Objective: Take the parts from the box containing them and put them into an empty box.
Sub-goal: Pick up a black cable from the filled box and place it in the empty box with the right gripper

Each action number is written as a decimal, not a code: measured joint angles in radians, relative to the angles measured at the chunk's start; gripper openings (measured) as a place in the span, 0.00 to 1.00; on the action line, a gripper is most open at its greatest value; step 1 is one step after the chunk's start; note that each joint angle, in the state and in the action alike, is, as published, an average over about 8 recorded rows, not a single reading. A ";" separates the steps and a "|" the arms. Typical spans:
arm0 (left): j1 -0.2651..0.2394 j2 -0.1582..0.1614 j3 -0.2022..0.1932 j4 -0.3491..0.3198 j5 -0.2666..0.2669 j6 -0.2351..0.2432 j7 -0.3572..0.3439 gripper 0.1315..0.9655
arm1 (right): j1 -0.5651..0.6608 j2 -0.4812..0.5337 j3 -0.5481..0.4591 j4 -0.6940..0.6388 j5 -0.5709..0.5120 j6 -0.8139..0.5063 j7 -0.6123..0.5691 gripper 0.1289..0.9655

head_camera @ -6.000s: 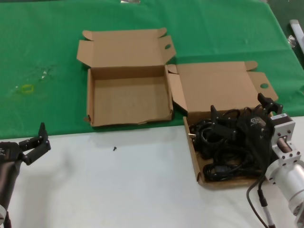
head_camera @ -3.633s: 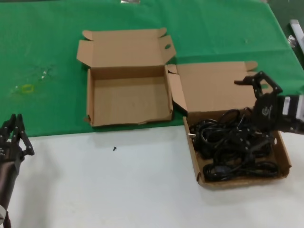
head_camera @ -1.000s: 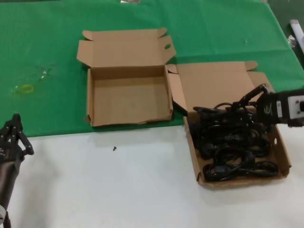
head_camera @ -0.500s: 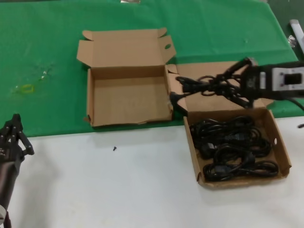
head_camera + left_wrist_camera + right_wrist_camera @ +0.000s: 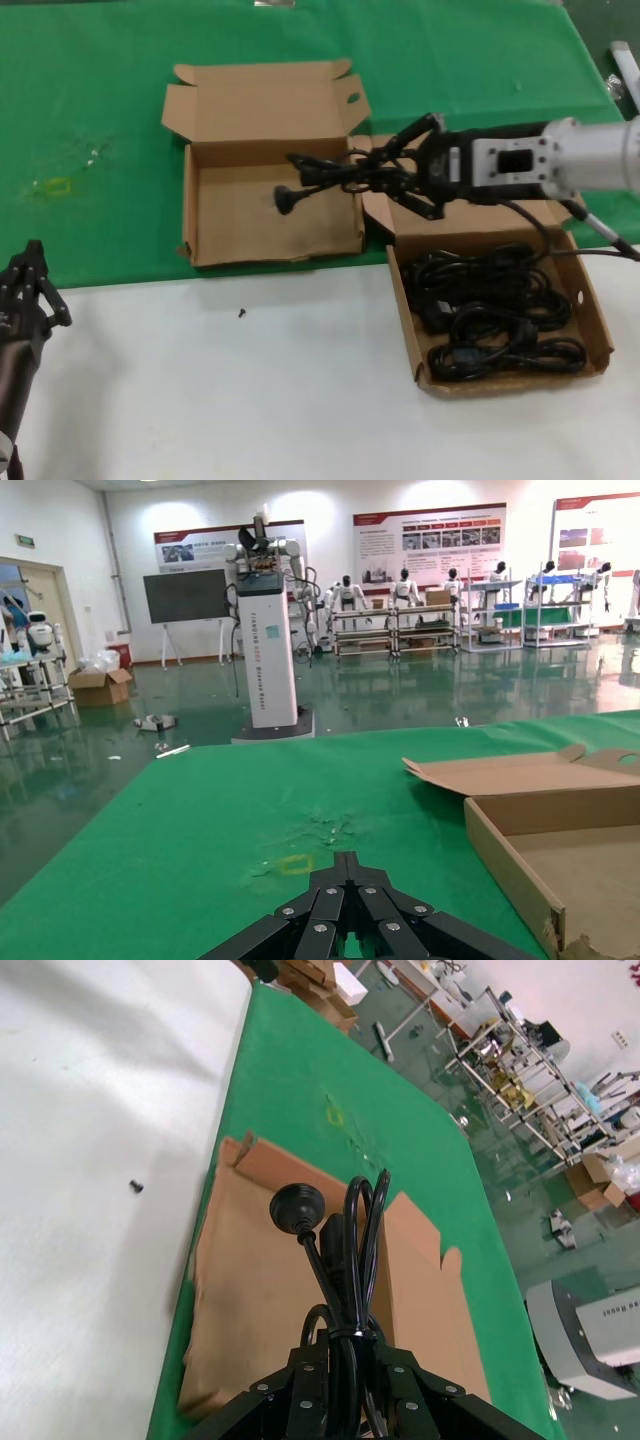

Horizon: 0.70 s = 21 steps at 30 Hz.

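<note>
My right gripper (image 5: 392,172) is shut on a black power cord (image 5: 325,175) and holds it in the air above the right half of the empty box (image 5: 270,250). The coil and its round plug (image 5: 286,199) hang out to the left of the fingers. In the right wrist view the cord (image 5: 345,1250) runs out from the gripper (image 5: 352,1345) over the box floor (image 5: 250,1300). The box containing the parts (image 5: 510,380) lies at the right with several coiled cords (image 5: 490,305) in it. My left gripper (image 5: 35,272) is shut and empty at the near left; the left wrist view shows it (image 5: 346,865) too.
Both boxes have their lids folded back: the left lid (image 5: 265,100) and the right lid (image 5: 450,180). The left box lies on the green mat, the right one across the edge between green mat (image 5: 90,100) and white table (image 5: 250,400). A small black screw (image 5: 241,313) lies on the white part. A yellow mark (image 5: 55,186) is on the mat.
My right gripper closed on a cord in the right box, lifted it out and carried it left over the empty box. My left gripper, open six seconds ago, has shut and stayed put.
</note>
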 joint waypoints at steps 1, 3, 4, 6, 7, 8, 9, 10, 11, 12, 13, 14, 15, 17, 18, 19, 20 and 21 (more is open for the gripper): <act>0.000 0.000 0.000 0.000 0.000 0.000 0.000 0.01 | 0.004 -0.012 -0.004 -0.006 -0.003 0.006 -0.002 0.10; 0.000 0.000 0.000 0.000 0.000 0.000 0.000 0.01 | 0.012 -0.036 -0.013 -0.021 -0.009 0.016 -0.007 0.10; 0.000 0.000 0.000 0.000 0.000 0.000 0.000 0.01 | 0.016 -0.049 -0.017 -0.031 -0.012 0.022 -0.011 0.10; 0.000 0.000 0.000 0.000 0.000 0.000 0.000 0.01 | 0.025 -0.075 -0.025 -0.054 -0.017 0.034 -0.023 0.10; 0.000 0.000 0.000 0.000 0.000 0.000 0.000 0.01 | 0.031 -0.089 -0.029 -0.069 -0.019 0.041 -0.032 0.10; 0.000 0.000 0.000 0.000 0.000 0.000 0.000 0.01 | 0.036 -0.103 -0.032 -0.085 -0.021 0.048 -0.042 0.10; 0.000 0.000 0.000 0.000 0.000 0.000 0.000 0.01 | 0.043 -0.119 -0.035 -0.104 -0.022 0.056 -0.055 0.10; 0.000 0.000 0.000 0.000 0.000 0.000 0.000 0.01 | 0.050 -0.135 -0.038 -0.124 -0.023 0.064 -0.070 0.10; 0.000 0.000 0.000 0.000 0.000 0.000 0.000 0.01 | 0.057 -0.150 -0.040 -0.146 -0.024 0.073 -0.086 0.10; 0.000 0.000 0.000 0.000 0.000 0.000 0.000 0.01 | 0.064 -0.167 -0.041 -0.168 -0.024 0.081 -0.102 0.10; 0.000 0.000 0.000 0.000 0.000 0.000 0.000 0.01 | 0.071 -0.183 -0.042 -0.193 -0.023 0.089 -0.120 0.10; 0.000 0.000 0.000 0.000 0.000 0.000 0.000 0.01 | 0.079 -0.199 -0.043 -0.217 -0.022 0.098 -0.137 0.10; 0.000 0.000 0.000 0.000 0.000 0.000 0.000 0.01 | 0.086 -0.215 -0.043 -0.243 -0.021 0.106 -0.155 0.10; 0.000 0.000 0.000 0.000 0.000 0.000 0.000 0.01 | 0.100 -0.245 -0.042 -0.292 -0.017 0.120 -0.190 0.10; 0.000 0.000 0.000 0.000 0.000 0.000 0.000 0.01 | 0.108 -0.260 -0.040 -0.318 -0.014 0.127 -0.209 0.10; 0.000 0.000 0.000 0.000 0.000 0.000 0.000 0.01 | 0.115 -0.274 -0.038 -0.345 -0.010 0.134 -0.229 0.10; 0.000 0.000 0.000 0.000 0.000 0.000 0.000 0.01 | 0.123 -0.288 -0.036 -0.372 -0.007 0.140 -0.250 0.10; 0.000 0.000 0.000 0.000 0.000 0.000 0.000 0.01 | 0.131 -0.301 -0.032 -0.399 -0.003 0.146 -0.271 0.10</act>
